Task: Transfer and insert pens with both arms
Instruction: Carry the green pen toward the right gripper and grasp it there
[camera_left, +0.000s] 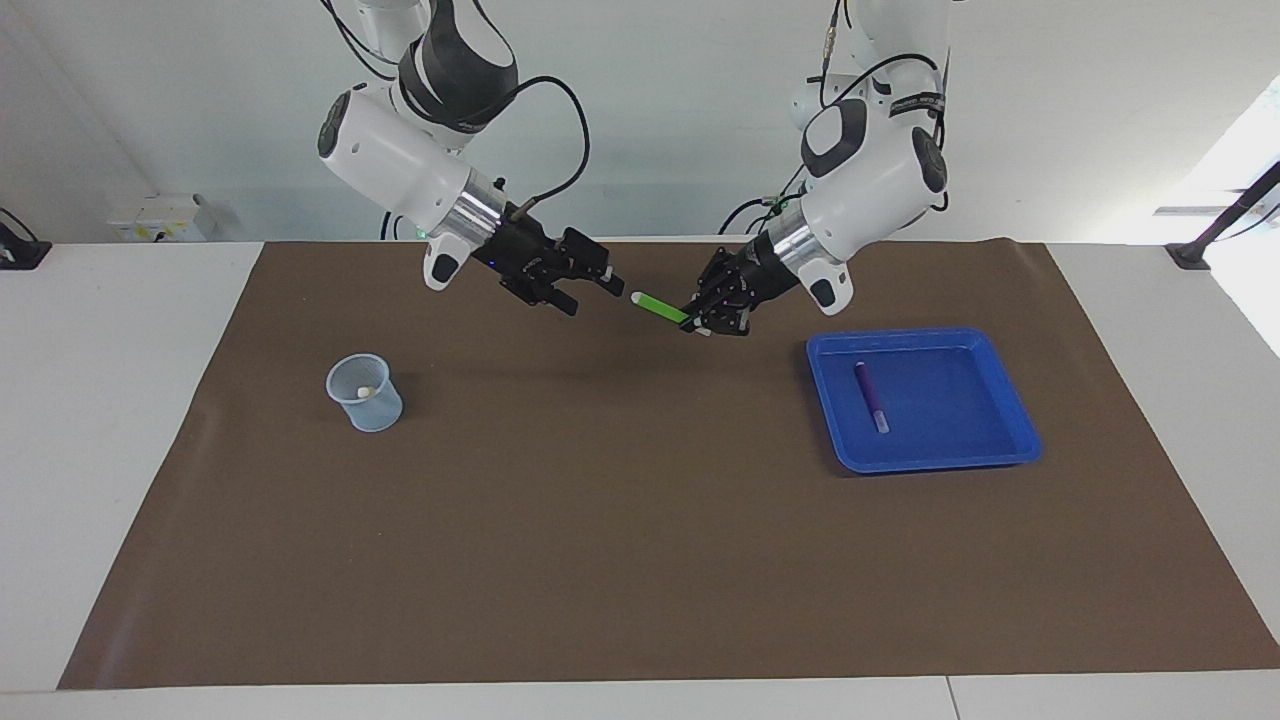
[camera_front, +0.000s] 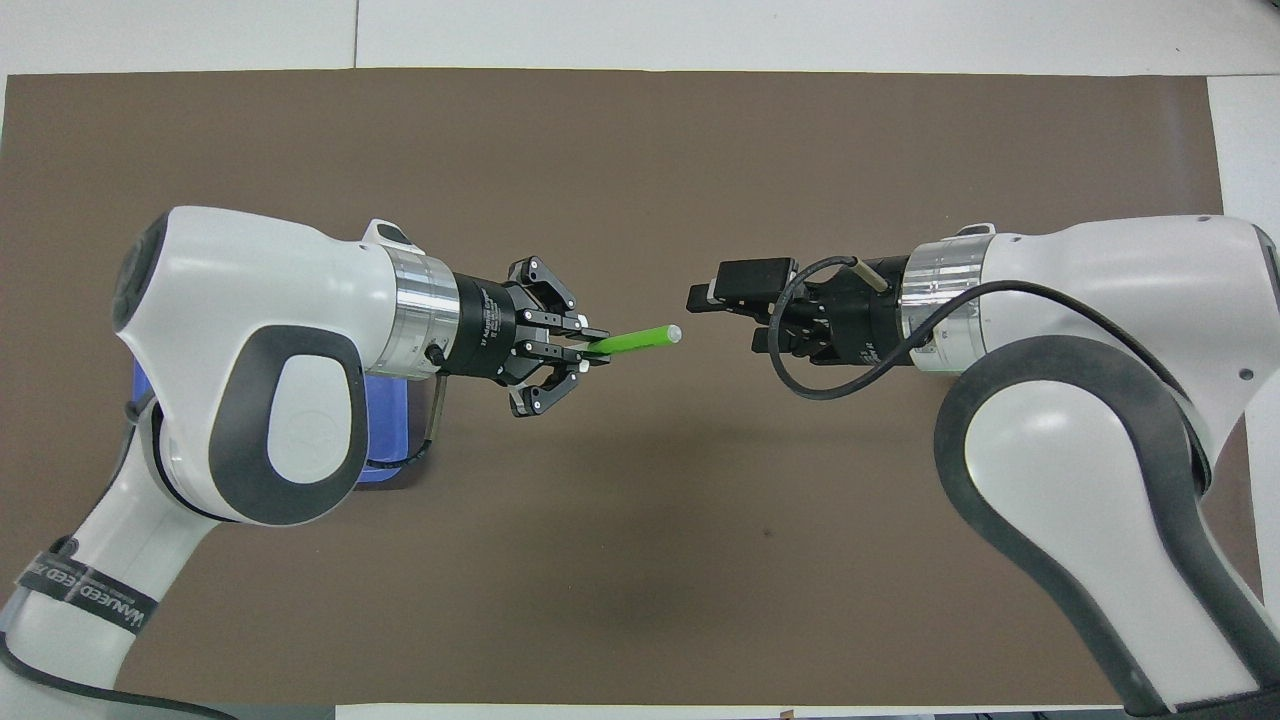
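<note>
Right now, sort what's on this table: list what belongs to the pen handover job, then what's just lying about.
Part of the job:
- green pen, held in the shut left gripper above the brown mat
- right gripper, open, just short of the pen's free end
- purple pen lying in the blue tray
- clear cup with something pale inside

Just lying about:
- nothing

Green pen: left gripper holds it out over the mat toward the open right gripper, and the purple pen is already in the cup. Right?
Not quite. The purple pen lies in the blue tray, not in the cup, as the facing view shows. The rest holds: the left gripper is shut on the green pen, pointing it toward the open right gripper over the mat.
</note>
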